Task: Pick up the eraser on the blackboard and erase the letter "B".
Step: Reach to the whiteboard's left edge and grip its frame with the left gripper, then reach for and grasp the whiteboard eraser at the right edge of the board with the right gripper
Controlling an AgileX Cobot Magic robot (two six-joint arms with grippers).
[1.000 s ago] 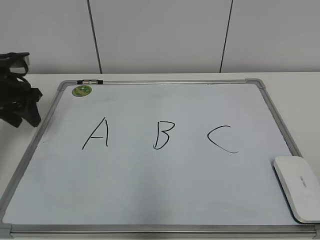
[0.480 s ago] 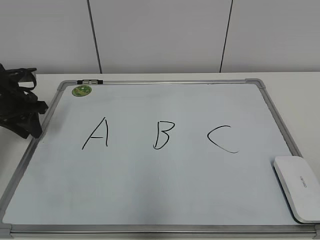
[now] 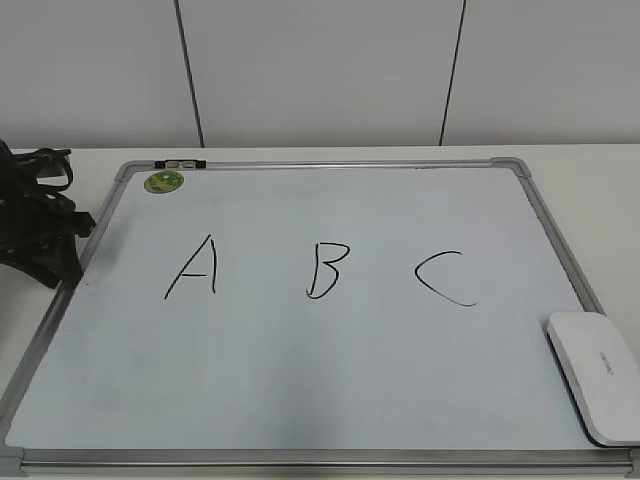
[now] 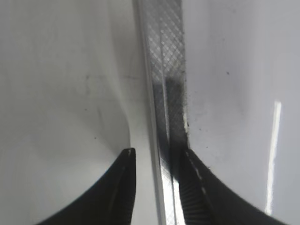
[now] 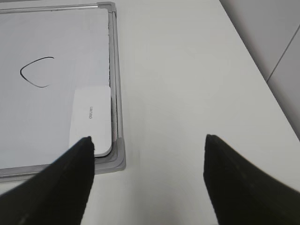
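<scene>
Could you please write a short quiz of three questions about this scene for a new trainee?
1. True or false: the eraser lies at the blackboard's near right corner.
2. Which letter is drawn nearest the eraser? a) A b) the letter "B" c) the letter "C"
3. Fill in: the left gripper has its jaws on either side of the board's metal ____.

Key: 1 true; 2 c; 3 frame.

eraser (image 3: 593,375) print: too small | blackboard (image 3: 545,225) bottom corners: cut off
</scene>
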